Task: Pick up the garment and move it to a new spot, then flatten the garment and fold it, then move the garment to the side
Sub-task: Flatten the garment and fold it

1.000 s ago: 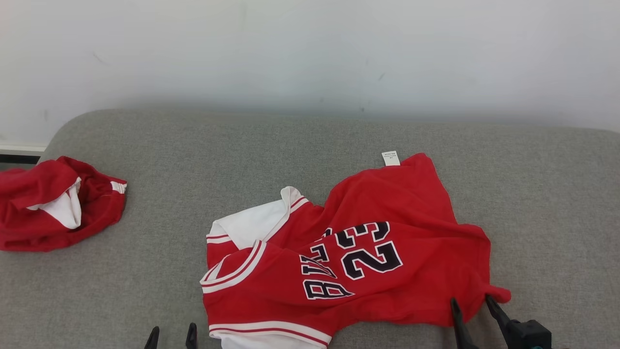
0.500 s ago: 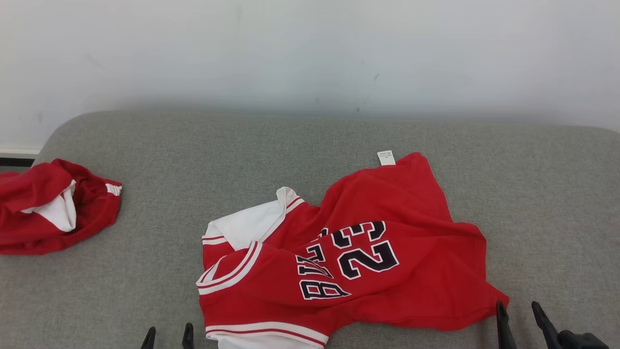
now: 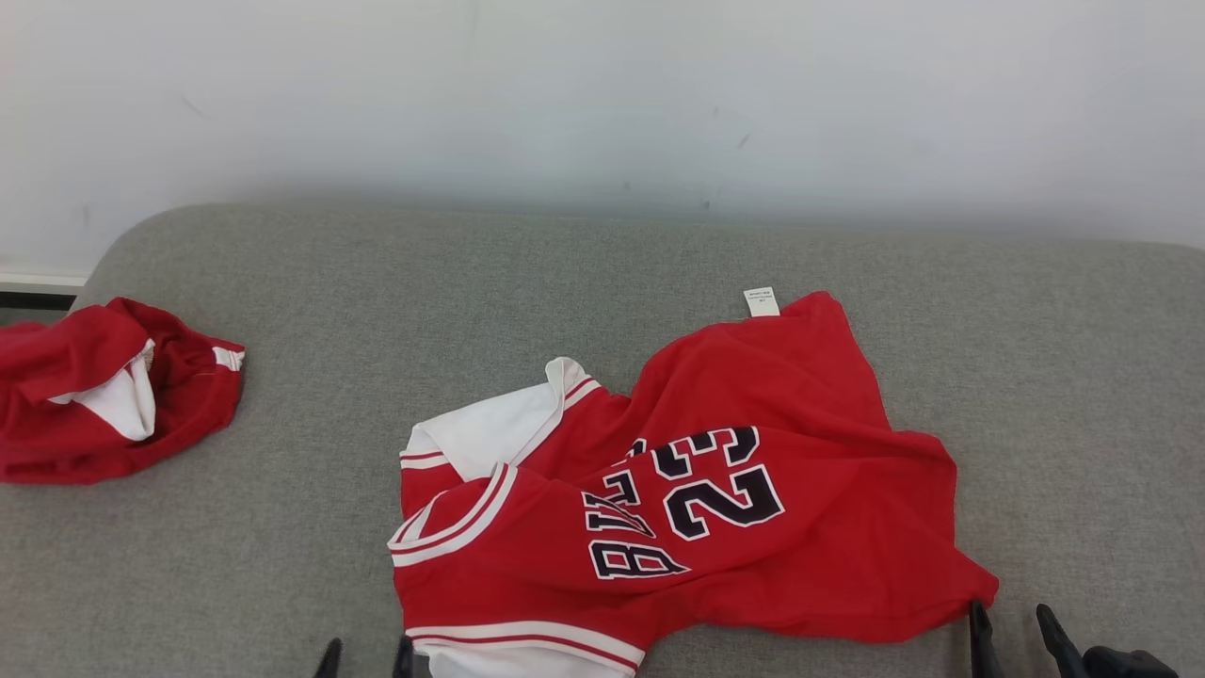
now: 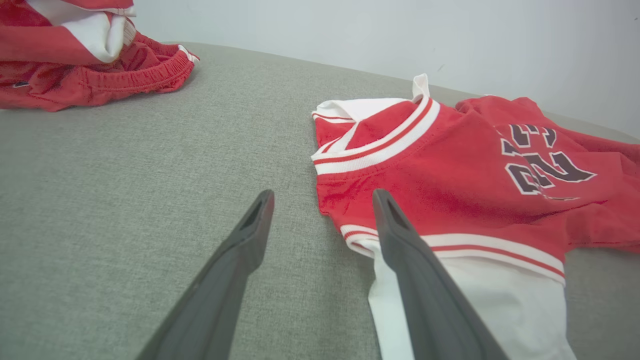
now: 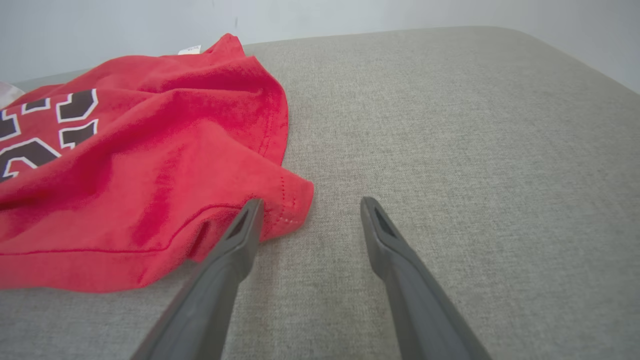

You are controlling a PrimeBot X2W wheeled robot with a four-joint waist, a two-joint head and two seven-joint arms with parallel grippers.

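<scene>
The garment (image 3: 753,565) is a red jersey with white trim and a dark number 23. It lies rumpled in the middle of the grey cushion (image 3: 602,273), its white label at the far edge. My left gripper (image 3: 367,656) is open at its near left corner. In the left wrist view the left gripper (image 4: 322,197) has one finger over the white sleeve of the garment (image 4: 450,170) and the other over bare cushion. My right gripper (image 3: 1009,621) is open just right of the hem corner. In the right wrist view the right gripper (image 5: 311,204) has its left finger over the garment (image 5: 125,165) and the other over bare cushion.
A second red and white piece of clothing (image 3: 113,395) lies bunched at the cushion's far left edge, also seen as the red heap (image 4: 90,60) in the left wrist view. A pale wall (image 3: 602,94) runs behind the cushion. Bare cushion stretches to the right of the jersey.
My right gripper has moved right, off the hem corner it straddled a second ago, and the corner now lies flat. The left gripper has shifted slightly right. The jersey itself has barely changed.
</scene>
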